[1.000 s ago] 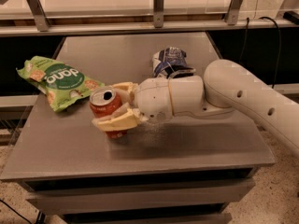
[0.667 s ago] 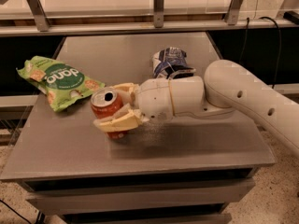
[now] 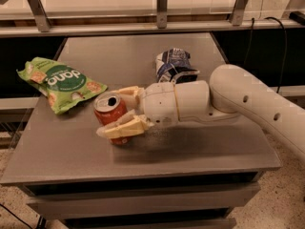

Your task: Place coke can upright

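Note:
The red coke can stands nearly upright on the grey table, left of the middle, with its silver top and tab facing up. My gripper reaches in from the right on the white arm. Its two pale fingers lie on either side of the can, one behind it and one in front, opening around its body. The can's lower part is hidden behind the front finger.
A green snack bag lies at the table's left edge. A dark blue and white snack bag lies behind my wrist. A railing with metal posts runs along the back. The table's front edge is close below the can.

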`<state>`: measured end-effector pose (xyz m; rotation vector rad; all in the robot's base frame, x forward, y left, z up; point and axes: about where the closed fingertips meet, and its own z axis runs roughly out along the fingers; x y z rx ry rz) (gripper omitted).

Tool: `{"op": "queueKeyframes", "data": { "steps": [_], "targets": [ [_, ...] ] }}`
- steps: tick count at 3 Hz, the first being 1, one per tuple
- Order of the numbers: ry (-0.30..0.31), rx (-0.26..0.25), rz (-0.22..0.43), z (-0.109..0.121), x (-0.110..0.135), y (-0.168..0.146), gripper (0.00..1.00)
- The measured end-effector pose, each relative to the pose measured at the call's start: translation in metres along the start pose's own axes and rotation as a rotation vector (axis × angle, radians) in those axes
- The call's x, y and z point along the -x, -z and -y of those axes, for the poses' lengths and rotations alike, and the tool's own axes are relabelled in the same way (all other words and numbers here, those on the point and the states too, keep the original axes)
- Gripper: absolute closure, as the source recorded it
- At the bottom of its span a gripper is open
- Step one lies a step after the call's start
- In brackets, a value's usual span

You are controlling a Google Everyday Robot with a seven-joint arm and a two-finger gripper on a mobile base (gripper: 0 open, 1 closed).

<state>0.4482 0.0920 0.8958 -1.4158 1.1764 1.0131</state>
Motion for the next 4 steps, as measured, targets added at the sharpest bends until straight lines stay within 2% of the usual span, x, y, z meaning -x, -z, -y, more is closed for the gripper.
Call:
{"op": "queueKeyframes", "data": {
  "steps": [1,2,3,4],
  "targets": [
    [-0.008,-0.003,0.025,0.000,-0.002,0.002,0.00],
    [-0.002,-0.005,0.037,0.001,-0.003,0.008,0.00],
    [0.008,-0.009,-0.047,0.002,-0.006,0.022,0.00],
    [0.008,-0.009,-0.047,0.002,-0.006,0.022,0.00]
  ]
}}
